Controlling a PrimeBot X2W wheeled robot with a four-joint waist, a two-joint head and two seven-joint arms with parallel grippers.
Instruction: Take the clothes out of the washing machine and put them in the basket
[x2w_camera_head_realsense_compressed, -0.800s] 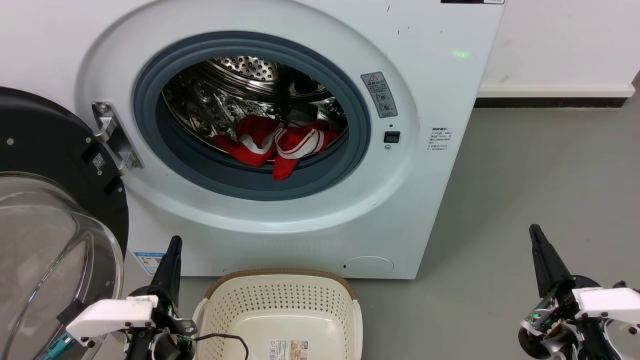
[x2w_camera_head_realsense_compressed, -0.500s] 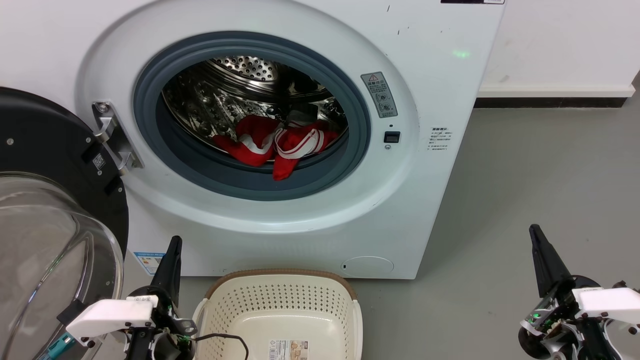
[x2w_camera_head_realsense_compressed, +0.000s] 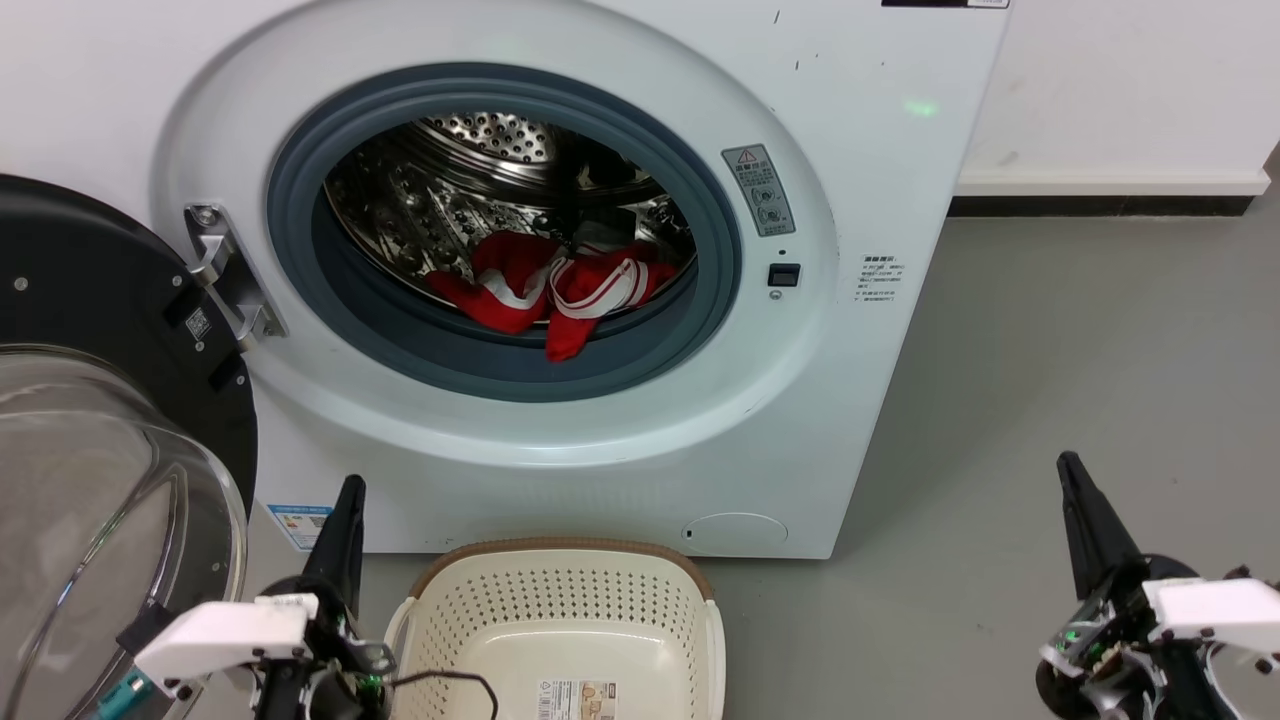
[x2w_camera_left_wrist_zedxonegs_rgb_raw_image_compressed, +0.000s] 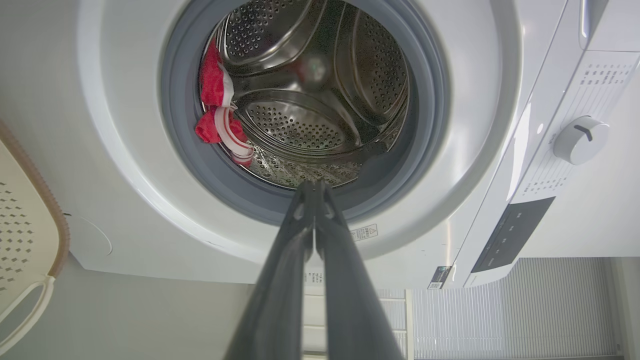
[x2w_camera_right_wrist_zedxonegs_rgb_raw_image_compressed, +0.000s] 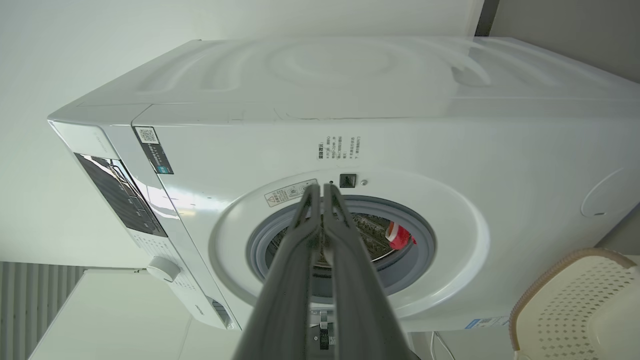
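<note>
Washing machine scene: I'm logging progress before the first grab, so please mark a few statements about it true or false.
1. The door of the washing machine stands open. True.
2. The clothes lie in the basket. False: they lie in the drum, one end hanging over the grey ring.
3. The left gripper holds red fabric. False: it is shut on nothing, beside the basket.
4. The right gripper is shut and holds nothing. True.

The clothes (x2w_camera_head_realsense_compressed: 545, 285) are lying in the drum (x2w_camera_head_realsense_compressed: 430, 200) of the washing machine (x2w_camera_head_realsense_compressed: 850, 380), one seemingly draping over the rubber ring (x2w_camera_head_realsense_compressed: 480, 370), while the basket (x2w_camera_head_realsense_compressed: 560, 600) is sitting before it.
</note>
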